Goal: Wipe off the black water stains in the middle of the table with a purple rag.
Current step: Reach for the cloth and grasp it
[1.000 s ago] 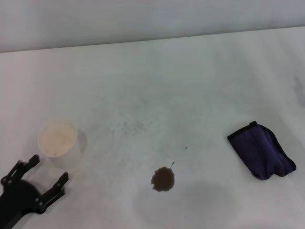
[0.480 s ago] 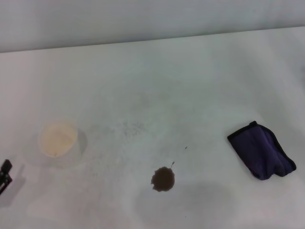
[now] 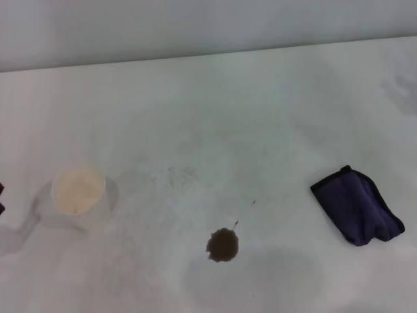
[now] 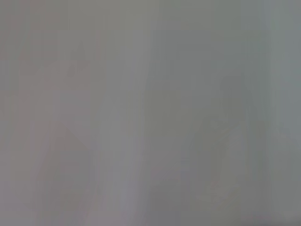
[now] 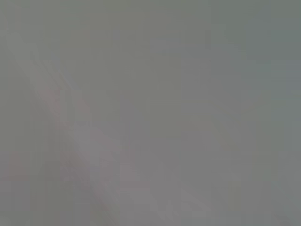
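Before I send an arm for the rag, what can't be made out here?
- Left tool: head view, only a dark sliver at the edge; open or shut unknown.
- Right tool: in no view.
- Both wrist views: blank grey, nothing readable.
- Rag: folded, underside hidden.
- Specks near the stain: too small to identify.

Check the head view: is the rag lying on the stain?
No, the rag lies apart on the table, well to the right of the uncovered stain.
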Available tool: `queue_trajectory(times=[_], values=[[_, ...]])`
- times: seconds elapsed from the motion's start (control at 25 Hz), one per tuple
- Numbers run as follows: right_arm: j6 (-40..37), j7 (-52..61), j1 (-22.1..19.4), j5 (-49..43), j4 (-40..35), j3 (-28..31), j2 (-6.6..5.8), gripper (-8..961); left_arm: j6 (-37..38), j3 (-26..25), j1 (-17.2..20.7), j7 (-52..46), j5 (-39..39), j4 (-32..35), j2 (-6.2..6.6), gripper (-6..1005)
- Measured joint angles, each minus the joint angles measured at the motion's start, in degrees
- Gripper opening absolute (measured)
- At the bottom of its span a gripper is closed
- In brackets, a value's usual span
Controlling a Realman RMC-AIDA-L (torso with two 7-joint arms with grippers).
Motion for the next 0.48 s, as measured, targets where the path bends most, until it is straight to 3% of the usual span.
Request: queue_trajectory(times=[0.2, 0.32, 0.48], values=[[7.15, 19.99, 4.59, -25.34, -19.47, -5.32, -0.24, 425, -2.58, 0.0, -0.96, 0.19, -1.99, 0.17, -0.01, 879], [13.22, 28.13, 7.42, -35.99, -27.07, -9.74, 0.22, 427, -3.36, 0.0, -1.37, 0.21, -2.79, 0.97, -0.03, 879], [18.39, 38.19, 9.02, -48.07, -34.89, -22.76, 0.91, 428, -3.79, 0.01, -2.11, 0.06, -4.2, 1.99, -0.03, 879]])
